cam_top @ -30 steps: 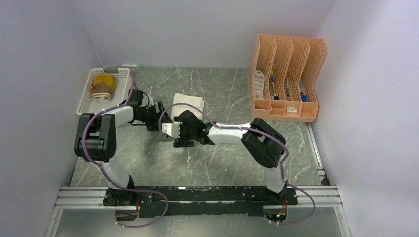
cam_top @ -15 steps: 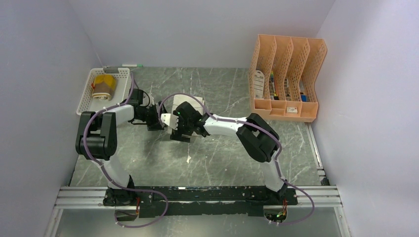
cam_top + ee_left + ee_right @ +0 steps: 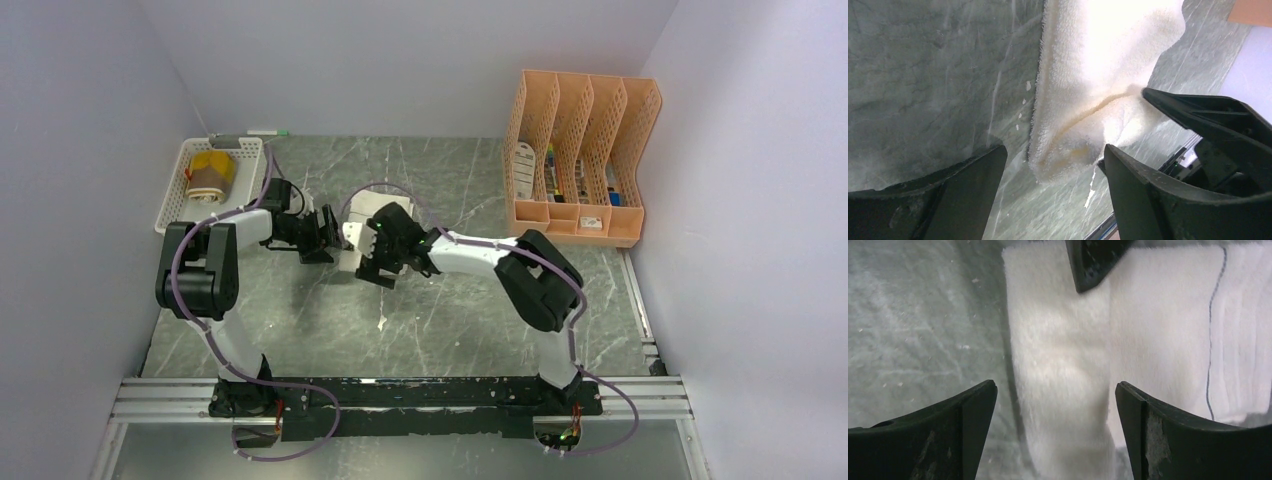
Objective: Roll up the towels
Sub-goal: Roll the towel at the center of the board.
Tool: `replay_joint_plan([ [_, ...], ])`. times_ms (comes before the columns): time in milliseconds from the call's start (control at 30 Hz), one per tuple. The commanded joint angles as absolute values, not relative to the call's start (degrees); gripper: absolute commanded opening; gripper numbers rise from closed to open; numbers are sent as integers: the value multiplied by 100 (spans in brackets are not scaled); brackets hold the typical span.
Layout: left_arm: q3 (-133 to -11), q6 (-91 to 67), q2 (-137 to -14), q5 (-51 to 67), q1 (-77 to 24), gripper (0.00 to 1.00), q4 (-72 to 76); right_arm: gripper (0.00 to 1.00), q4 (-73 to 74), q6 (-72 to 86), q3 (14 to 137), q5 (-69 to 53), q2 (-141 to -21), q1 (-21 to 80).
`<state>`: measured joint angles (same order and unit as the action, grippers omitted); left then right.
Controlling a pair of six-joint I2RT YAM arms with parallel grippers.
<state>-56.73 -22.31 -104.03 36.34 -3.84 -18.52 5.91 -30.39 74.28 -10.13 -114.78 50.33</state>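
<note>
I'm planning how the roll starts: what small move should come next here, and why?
Probably close the right fingers on the cream towel: a fold of it lies between them while they stand open, and the left fingers stand open astride its corner too.

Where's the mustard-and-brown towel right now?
Top view: the mustard-and-brown towel lies in the white basket at the table's far-left corner, apart from the cream towel at centre.

Grey marble table (image 3: pixel 450 320) bears white basket (image 3: pixel 172 205), cream towel (image 3: pixel 1058 365), orange rack (image 3: pixel 580 222).
</note>
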Motion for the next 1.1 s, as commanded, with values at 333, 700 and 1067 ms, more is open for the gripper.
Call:
replay_joint_plan([
  [333,-5988,-1676,-10336,2252,-432,83,-2628,88,-410,-2129,6530,-2302,-9857,4491],
  [700,-6569,-1214,-9516,3123,-239,64,-2836,70,-19,-2278,6416,-2459,-10071,4770],
  [1067,-6020,-1272,-9852,5632,-193,7,-1814,58,-64,-2224,6803,-2583,-10834,4772],
])
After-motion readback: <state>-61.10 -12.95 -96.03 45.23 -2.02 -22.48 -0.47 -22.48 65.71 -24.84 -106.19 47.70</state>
